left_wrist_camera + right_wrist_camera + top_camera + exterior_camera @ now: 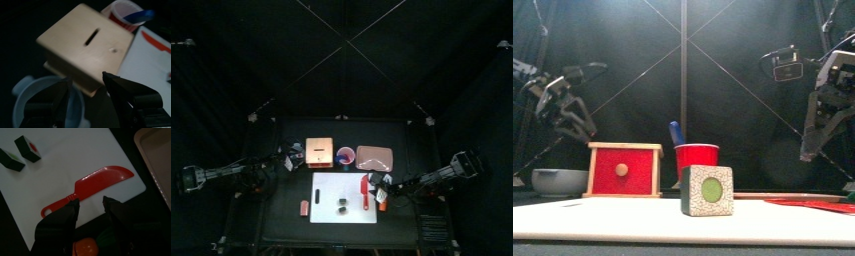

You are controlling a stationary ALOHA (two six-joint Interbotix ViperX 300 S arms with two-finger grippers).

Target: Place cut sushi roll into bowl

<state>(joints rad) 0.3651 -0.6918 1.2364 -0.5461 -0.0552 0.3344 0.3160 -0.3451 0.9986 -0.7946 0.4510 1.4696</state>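
Note:
Two pieces of the cut sushi roll point(30, 147) lie on the white board point(80, 158); they are dark with pale rings. In the front view one piece point(708, 190) stands near and large, with a green centre. The pale blue-grey bowl point(560, 181) sits at the far left beside the orange box point(624, 168). My left gripper point(93, 97) hangs open just over the bowl point(37, 92), with nothing visible between its fingers. My right gripper point(91, 210) is open above the red knife point(93, 188), holding nothing.
A red cup point(698, 158) with a blue tool in it stands behind the board. A pinkish tray point(374, 157) lies at the back right. The orange box point(87, 45) with a slot in its top is close to my left gripper.

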